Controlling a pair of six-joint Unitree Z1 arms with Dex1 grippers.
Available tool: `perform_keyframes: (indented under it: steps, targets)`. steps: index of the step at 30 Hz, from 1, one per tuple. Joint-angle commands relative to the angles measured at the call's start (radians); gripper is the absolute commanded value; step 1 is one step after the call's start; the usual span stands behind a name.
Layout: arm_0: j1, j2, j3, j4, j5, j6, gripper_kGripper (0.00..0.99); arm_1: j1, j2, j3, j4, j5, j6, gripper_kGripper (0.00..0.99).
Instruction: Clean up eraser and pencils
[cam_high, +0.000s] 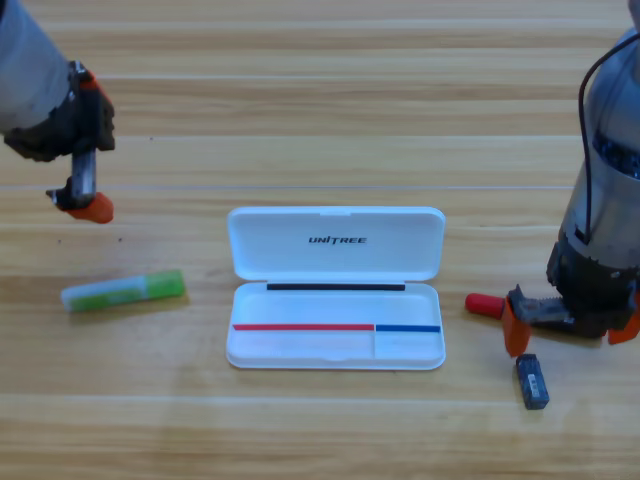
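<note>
High view: the right gripper (545, 312) sits at the frame's lower right, jaws open at the red-capped pencil (484, 304), whose long axis runs left-right toward the open white case (336, 345). The eraser (532, 381) lies just below that gripper. The green pencil (123, 291), lying nearly horizontal at left, sits below the left gripper (78, 203); its jaws are open.

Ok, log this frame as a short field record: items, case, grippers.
case: white plastic case, lid open, centre of wooden table
green pencil: light green and white stubby stick, left of case
red-capped pencil: red cap showing at right gripper
eraser: small dark rectangular block, below right gripper
left gripper: raised, above green pencil
</note>
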Motion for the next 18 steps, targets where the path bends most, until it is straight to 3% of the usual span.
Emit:
perform_keyframes:
  steps: [1, 8, 18]
  targets:
    - [0.078, 0.112, -0.040, 0.060, -0.038, -0.072, 0.930, 0.039, 0.061, 0.011, -0.009, 0.053, -0.002, 0.950]
    - [0.111, 0.179, -0.040, 0.064, -0.095, -0.155, 0.930, 0.039, 0.097, 0.026, -0.038, 0.045, 0.003, 0.940]
    - [0.112, 0.240, 0.006, 0.015, -0.169, -0.170, 0.920, 0.039, 0.126, 0.068, -0.087, 0.048, 0.006, 0.920]
